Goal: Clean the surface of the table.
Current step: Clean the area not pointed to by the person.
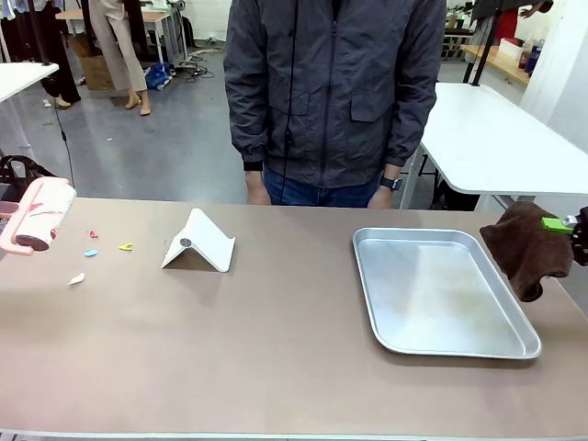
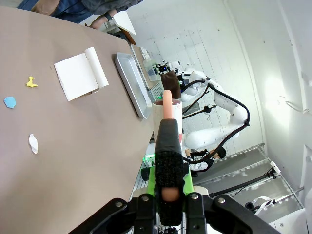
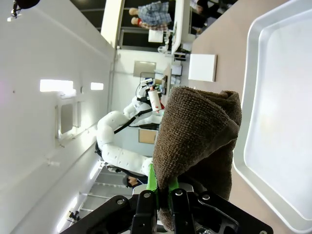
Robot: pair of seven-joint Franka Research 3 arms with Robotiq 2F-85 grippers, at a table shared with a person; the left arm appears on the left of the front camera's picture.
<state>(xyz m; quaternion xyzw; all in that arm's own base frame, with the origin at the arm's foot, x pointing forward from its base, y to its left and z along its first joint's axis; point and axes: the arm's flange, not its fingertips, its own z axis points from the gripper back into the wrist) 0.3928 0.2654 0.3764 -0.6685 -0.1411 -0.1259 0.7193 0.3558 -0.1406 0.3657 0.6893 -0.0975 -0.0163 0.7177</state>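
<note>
Left pincer clenched on pink lint roller over the worktop left edge. Right pincer clenched on brown towel at right edge. Worktop carries paper scraps left, metal tray right.

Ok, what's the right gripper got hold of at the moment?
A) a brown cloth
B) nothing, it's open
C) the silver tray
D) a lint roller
A: the right gripper is shut on a fold of the brown cloth, which drapes over its fingers; the lint roller is in the left gripper.
</note>
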